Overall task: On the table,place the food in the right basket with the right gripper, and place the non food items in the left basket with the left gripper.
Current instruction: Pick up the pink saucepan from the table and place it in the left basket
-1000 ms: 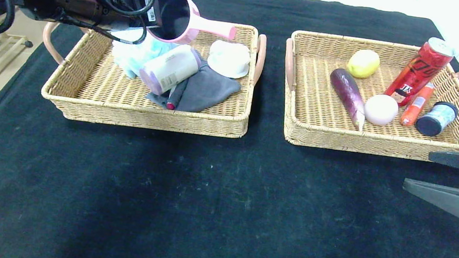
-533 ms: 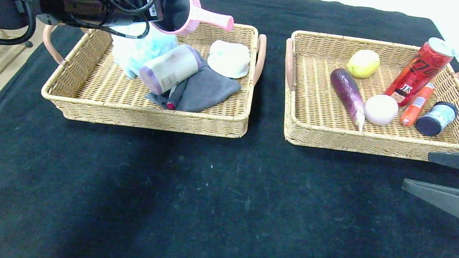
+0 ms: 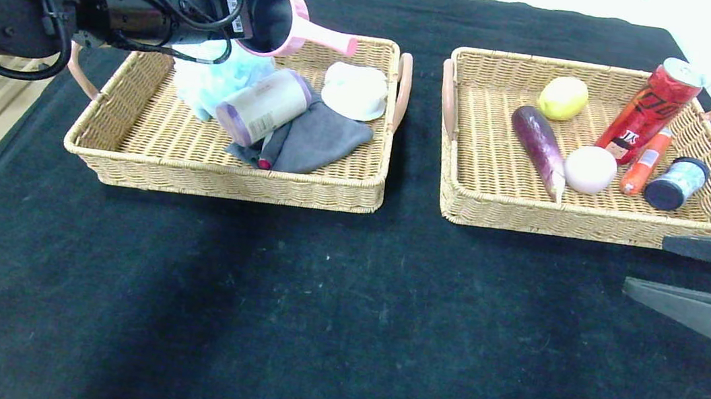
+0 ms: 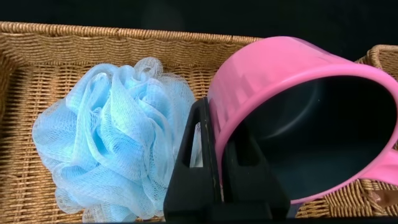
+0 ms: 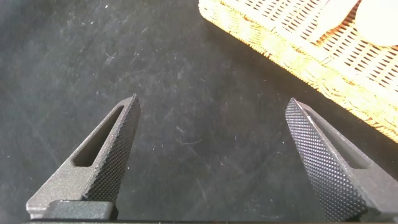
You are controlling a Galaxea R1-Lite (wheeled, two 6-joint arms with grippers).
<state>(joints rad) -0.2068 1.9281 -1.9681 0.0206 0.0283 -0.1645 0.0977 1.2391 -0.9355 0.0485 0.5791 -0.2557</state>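
My right gripper (image 3: 686,270) idles with fingers spread over the table (image 3: 315,303), food sorted in the right basket (image 3: 597,219) beyond. My left gripper (image 4: 219,163) pinches the saucepan (image 4: 298,112) wall above the pouf (image 4: 118,137), ready to drop into the left basket (image 3: 153,134).

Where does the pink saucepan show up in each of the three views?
Head view: pink saucepan at upper left, held above the left basket by the left gripper.
Left wrist view: fills the right side, rim clamped between the fingers.
Right wrist view: not in it.
Shared landmark: blue bath pouf.
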